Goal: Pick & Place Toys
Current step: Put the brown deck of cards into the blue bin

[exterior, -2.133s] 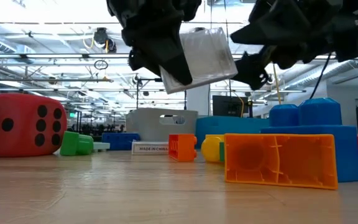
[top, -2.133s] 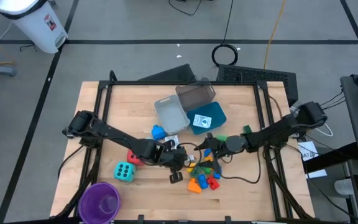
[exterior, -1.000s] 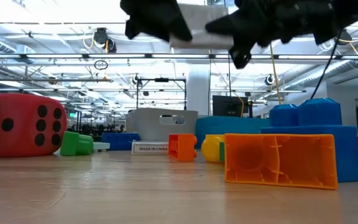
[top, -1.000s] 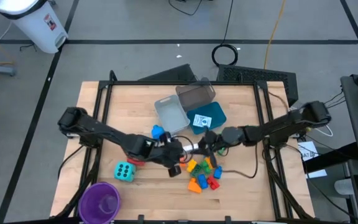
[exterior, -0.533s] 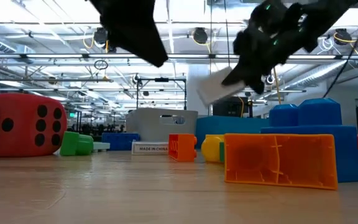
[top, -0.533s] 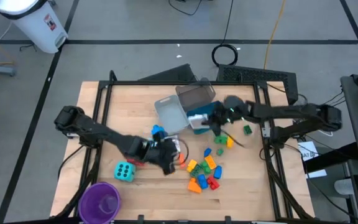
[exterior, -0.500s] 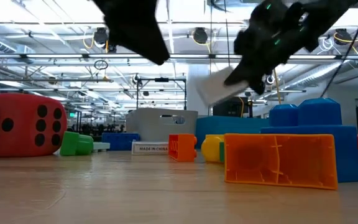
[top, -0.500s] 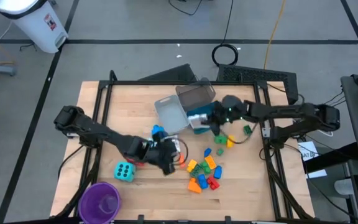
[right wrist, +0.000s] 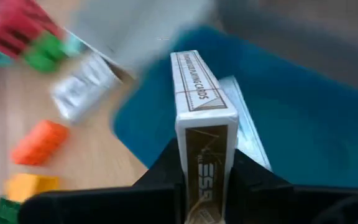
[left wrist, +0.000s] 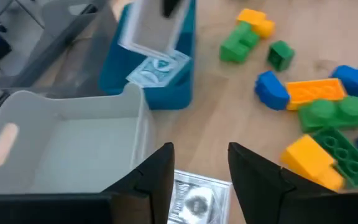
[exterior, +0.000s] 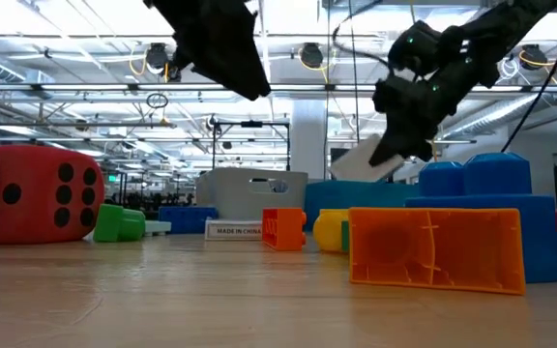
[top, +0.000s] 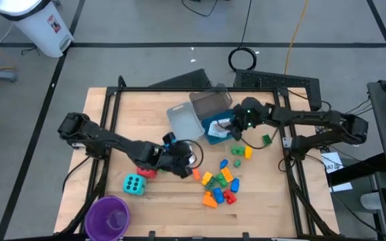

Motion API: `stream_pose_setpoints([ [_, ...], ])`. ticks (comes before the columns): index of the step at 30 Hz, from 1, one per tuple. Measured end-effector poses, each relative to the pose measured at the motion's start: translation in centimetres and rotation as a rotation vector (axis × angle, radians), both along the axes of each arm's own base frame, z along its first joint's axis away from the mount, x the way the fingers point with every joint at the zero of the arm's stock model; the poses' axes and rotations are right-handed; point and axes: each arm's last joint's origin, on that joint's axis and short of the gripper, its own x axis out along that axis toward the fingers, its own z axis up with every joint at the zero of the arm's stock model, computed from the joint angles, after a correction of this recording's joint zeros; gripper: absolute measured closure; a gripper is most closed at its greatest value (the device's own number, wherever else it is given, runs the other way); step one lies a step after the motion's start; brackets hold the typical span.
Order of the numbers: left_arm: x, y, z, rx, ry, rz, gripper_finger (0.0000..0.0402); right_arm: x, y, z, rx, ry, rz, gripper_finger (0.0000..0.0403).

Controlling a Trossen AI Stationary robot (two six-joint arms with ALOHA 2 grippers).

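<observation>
Over the blue tray (top: 228, 124), at about one o'clock from table centre: right gripper (top: 235, 124), fingers clamped on a white printed packet (right wrist: 202, 122) held on edge; a second packet (left wrist: 159, 70) lies in the tray beneath. Near centre, at seven o'clock from the grey tray (top: 183, 123): left gripper (left wrist: 199, 172), fingers parted, holding nothing, above another packet (left wrist: 196, 198) on the wood. At five o'clock: loose coloured bricks (top: 220, 185). At eight o'clock: cyan die (top: 134, 183), red die (exterior: 43, 192).
</observation>
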Motion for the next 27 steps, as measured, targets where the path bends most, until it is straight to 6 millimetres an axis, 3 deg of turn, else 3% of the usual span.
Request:
stream_pose_setpoints([
  [3, 0.2, 0.6, 0.1, 0.004, -0.015, 0.023, 0.0245, 0.4, -0.7, -0.4, 0.011, -0.003, 0.007, 0.0370],
  [7, 0.3, 0.7, 0.1, -0.001, -0.022, 0.026, 0.0245, 1.0, -1.1, -2.4, 0.012, 0.066, 0.027, 0.0358],
  [14, 0.4, 0.9, 0.1, -0.004, -0.026, 0.031, 0.0245, 1.7, -1.4, -2.8, -0.060, 0.053, 0.076, 0.0341],
  [27, 0.5, 0.9, 0.1, -0.052, -0.025, 0.009, 0.0245, 1.1, -1.1, 0.7, -0.222, -0.117, 0.125, 0.0170],
])
